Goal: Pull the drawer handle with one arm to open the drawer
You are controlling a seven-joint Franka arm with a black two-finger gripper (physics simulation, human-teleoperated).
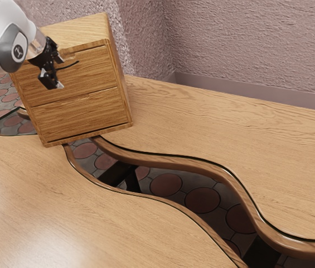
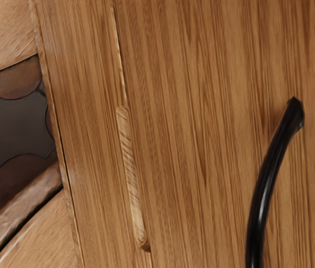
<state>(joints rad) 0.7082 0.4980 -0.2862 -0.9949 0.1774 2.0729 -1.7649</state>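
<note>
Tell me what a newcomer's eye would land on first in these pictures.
The small wooden drawer cabinet stands out at the exterior view's upper left. The arm's black gripper is up against its top drawer, by the thin black handle. Next comes the wavy gap that splits the wooden table, with round-tiled floor showing through it.

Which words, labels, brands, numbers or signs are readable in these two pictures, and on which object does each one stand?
No text can be read.
Arm's grey cap: one small white mark, too small to read.
Wooden cabinet, black handle, table: no lettering.
</note>
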